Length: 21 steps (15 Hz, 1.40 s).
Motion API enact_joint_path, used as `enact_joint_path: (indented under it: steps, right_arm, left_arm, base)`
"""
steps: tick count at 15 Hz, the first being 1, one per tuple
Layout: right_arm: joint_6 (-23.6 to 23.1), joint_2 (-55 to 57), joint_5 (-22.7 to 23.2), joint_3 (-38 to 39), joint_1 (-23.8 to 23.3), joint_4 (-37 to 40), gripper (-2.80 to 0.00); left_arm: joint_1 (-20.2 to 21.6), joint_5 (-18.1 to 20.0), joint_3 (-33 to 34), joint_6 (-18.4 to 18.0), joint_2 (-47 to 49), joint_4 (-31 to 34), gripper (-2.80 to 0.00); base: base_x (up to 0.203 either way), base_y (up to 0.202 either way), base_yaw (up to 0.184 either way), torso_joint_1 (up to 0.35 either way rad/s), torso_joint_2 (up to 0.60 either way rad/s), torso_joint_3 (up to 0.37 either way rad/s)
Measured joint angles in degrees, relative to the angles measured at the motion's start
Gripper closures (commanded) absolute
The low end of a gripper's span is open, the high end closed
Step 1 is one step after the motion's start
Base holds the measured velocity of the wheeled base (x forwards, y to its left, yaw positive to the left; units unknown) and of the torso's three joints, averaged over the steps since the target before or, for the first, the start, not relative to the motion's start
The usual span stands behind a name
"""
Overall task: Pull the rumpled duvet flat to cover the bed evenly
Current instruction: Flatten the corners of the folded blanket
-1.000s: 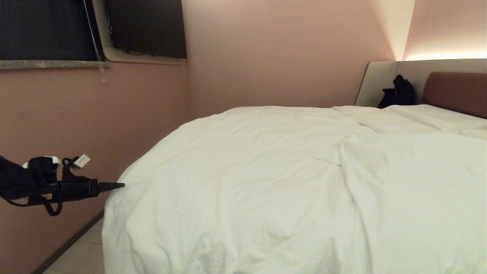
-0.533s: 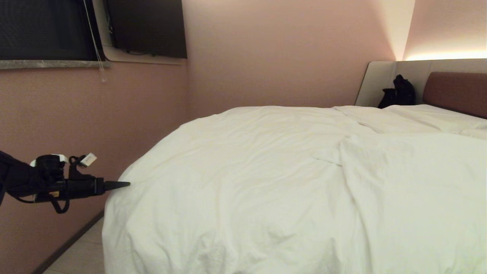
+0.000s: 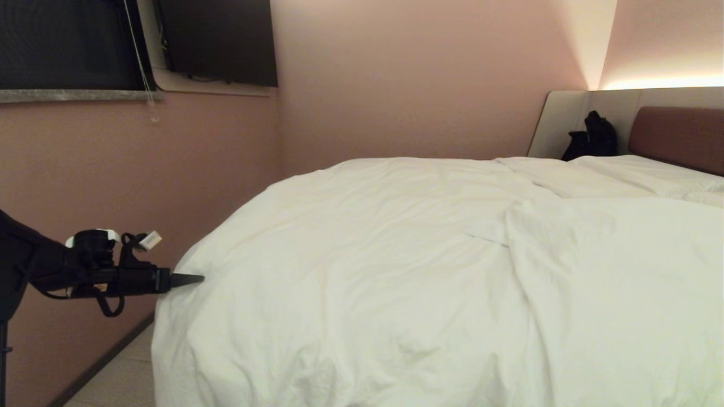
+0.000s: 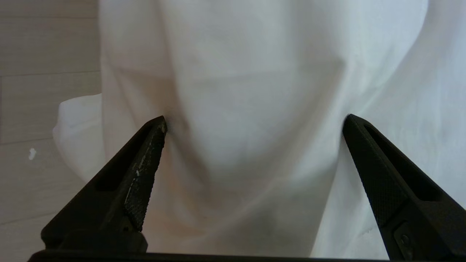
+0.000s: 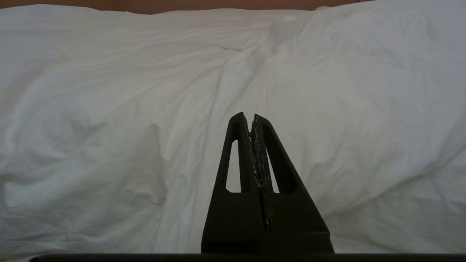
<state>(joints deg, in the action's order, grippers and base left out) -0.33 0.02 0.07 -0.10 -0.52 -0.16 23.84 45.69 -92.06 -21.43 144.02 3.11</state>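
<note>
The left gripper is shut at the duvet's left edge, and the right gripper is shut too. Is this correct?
Not quite. The left gripper is open: the left wrist view shows its fingers spread wide against the duvet at its left edge. The right gripper is indeed shut, as the right wrist view shows.

mattress hidden under duvet (image 3: 396, 271), headboard (image 3: 679, 135) cropped

Pink walls (image 3: 407, 85); dark window (image 3: 62, 42), wall-mounted screen (image 3: 218, 39); pale tiled floor (image 3: 121, 379); warm strip light (image 3: 662, 83) seen above.
</note>
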Motion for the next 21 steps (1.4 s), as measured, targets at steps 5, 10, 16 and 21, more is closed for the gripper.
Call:
enact_joint_path:
  steps: [5,10,16,21]
  right_arm:
    - [0.01,0.0,0.02,0.0,0.06,0.02,0.0]
    - [0.09,0.0,0.0,0.0,0.06,0.0,0.0]
    - [0.04,0.0,-0.01,0.0,0.06,0.0,0.0]
    - [0.04,0.0,-0.02,0.0,0.06,0.0,0.0]
  left_arm:
    - [-0.3,0.0,0.93,-1.99,-0.13,0.59,0.0]
    - [-0.32,0.5,1.41,-2.28,-0.35,0.18,0.0]
    - [-0.28,0.62,1.97,-1.88,-1.5,0.66,0.0]
    - [1.27,-0.53,9.26,-1.06,-9.32,0.47,0.0]
  base:
    - [0.0,0.0,0.0,0.0,0.0,0.0]
    - [0.0,0.0,0.0,0.0,0.0,0.0]
    - [0.0,0.0,0.0,0.0,0.0,0.0]
    - [0.0,0.0,0.0,0.0,0.0,0.0]
